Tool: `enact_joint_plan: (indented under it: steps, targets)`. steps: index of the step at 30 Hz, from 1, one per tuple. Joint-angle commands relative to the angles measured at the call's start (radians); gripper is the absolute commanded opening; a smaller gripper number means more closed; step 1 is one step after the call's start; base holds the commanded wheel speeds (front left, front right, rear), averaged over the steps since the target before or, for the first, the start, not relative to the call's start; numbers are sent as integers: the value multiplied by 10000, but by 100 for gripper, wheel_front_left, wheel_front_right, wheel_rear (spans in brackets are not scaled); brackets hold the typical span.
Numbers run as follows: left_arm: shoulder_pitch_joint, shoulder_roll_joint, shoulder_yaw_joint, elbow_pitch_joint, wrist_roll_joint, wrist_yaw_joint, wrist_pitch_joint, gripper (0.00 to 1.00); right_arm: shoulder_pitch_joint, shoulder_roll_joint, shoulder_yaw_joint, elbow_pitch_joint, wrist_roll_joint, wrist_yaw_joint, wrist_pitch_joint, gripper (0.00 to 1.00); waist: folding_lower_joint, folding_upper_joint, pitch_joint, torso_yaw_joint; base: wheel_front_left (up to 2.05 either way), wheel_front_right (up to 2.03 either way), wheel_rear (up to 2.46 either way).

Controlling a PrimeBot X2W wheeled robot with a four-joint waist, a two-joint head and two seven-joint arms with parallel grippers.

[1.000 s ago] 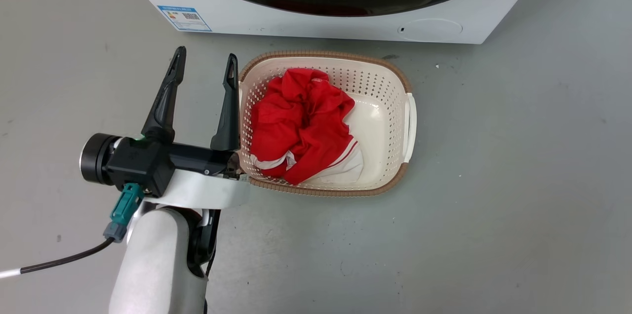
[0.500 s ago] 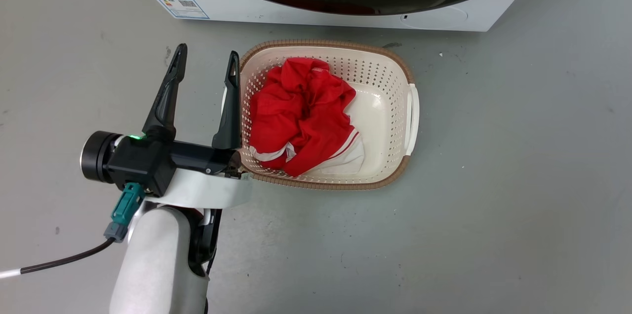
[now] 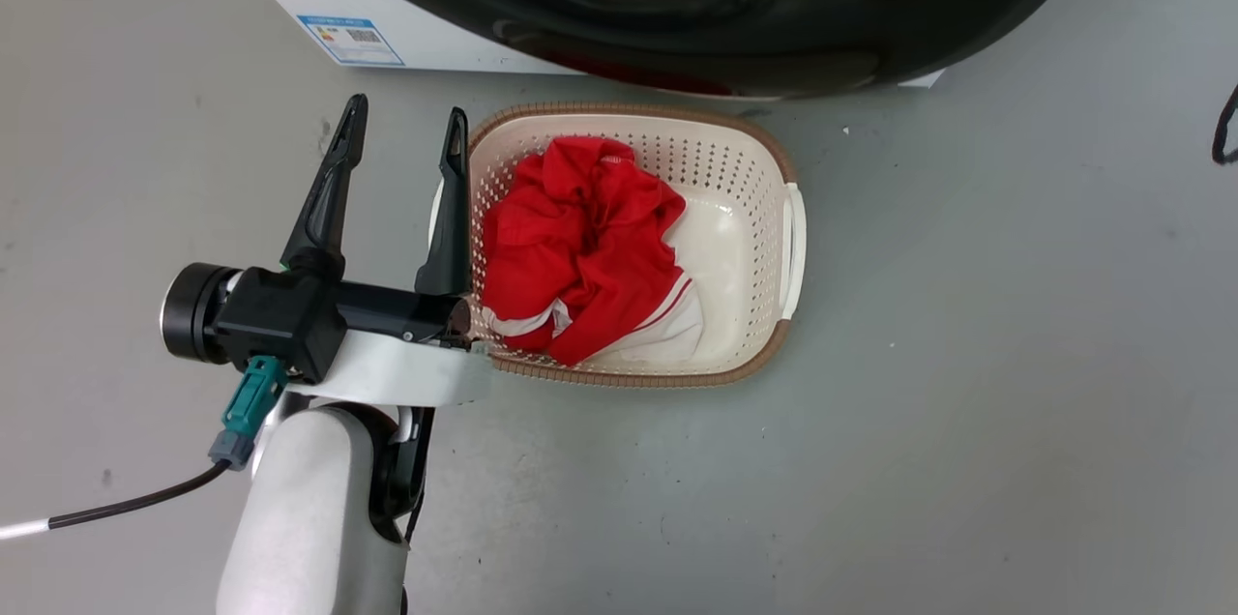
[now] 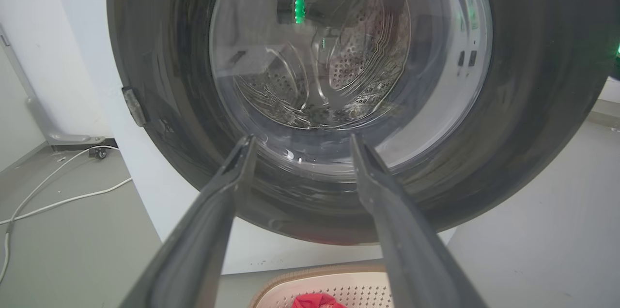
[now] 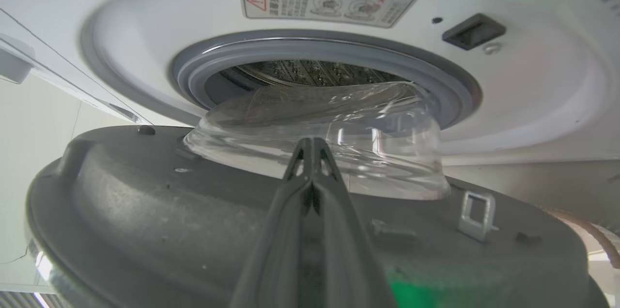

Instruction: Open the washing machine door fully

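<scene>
The washing machine door [image 5: 145,211] stands ajar from the washing machine [image 5: 533,85], the right gripper [image 5: 312,148], fingers closed together, behind its inner face, seemingly to push it wider, while the left gripper [image 3: 401,117] hangs spread open, idle.

L gripper [image 3: 405,110] spread wide, R gripper [image 5: 311,144] pinched together.

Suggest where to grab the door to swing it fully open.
I'd take the door by its free rim beside the latch, opposite the hinge, coming from its inner side: it stands ajar, so that rim is clear of the machine. The outer face looks smooth, the bowl rounded; neither offers a hold.
</scene>
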Motion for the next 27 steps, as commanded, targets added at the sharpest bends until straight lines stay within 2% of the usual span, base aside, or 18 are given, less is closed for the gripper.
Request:
enact_joint_plan:
  steps: [1,10,19,27]
  targets:
    - [17,-6,21,29,31,-13,-25,100,248,11,40,-73,82,0,118,0,-1,-1,-123,-41,0,0,0]
    - [451,-6,163,331,102,-85,-25,100,1746,141,297,-1096,541,0,925,0,-1,-1,-1018,-322,0,0,0]
    - [921,-6,276,632,29,-82,-25,100,3579,454,478,-2341,1103,0,1191,0,-1,-1,-1996,-551,0,0,0]
    - [1375,-5,242,861,82,-130,-25,100,4971,881,1033,-3312,1394,2,1293,0,-1,-1,-2677,-620,0,0,0]
